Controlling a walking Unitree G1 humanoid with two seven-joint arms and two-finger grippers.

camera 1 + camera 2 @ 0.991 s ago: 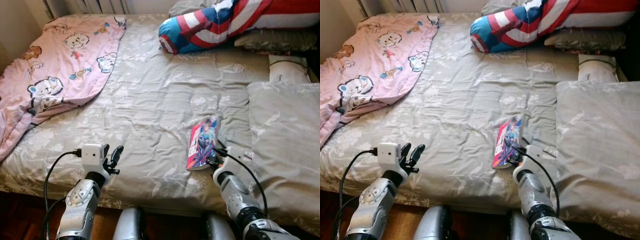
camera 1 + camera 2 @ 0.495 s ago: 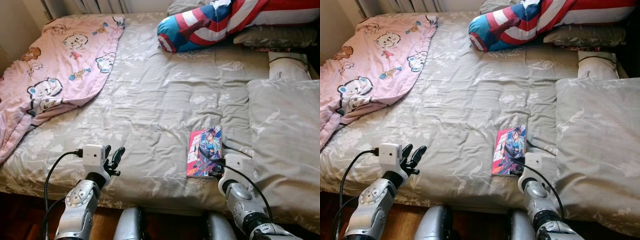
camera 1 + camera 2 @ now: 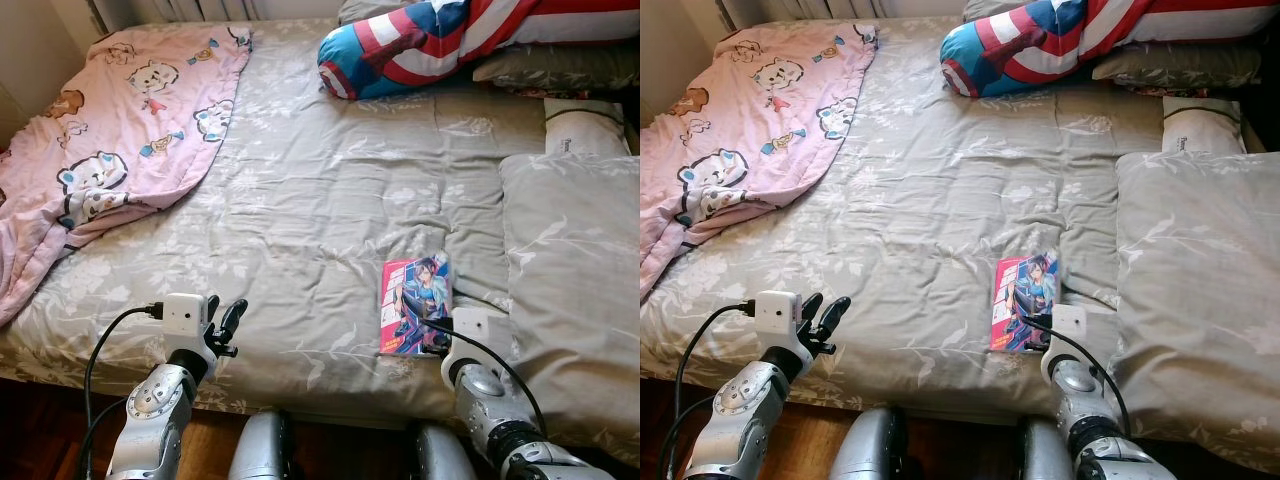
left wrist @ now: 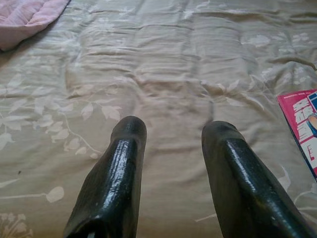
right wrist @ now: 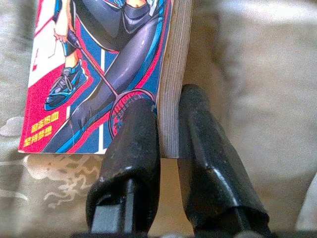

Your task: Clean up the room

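A comic book [image 3: 415, 304] with a red and blue cover lies flat on the grey floral bed [image 3: 320, 200], lower right of centre in the head views, just beside a grey pillow [image 3: 580, 290]. The right end effector [image 5: 168, 144] pinches the book's near corner between narrow fingers, seemingly gripping the page edge. The left end effector [image 4: 173, 144], lower left, hovers over the bedspread with fingers spread and nothing between them. A pink blanket [image 3: 110, 130] covers the upper left.
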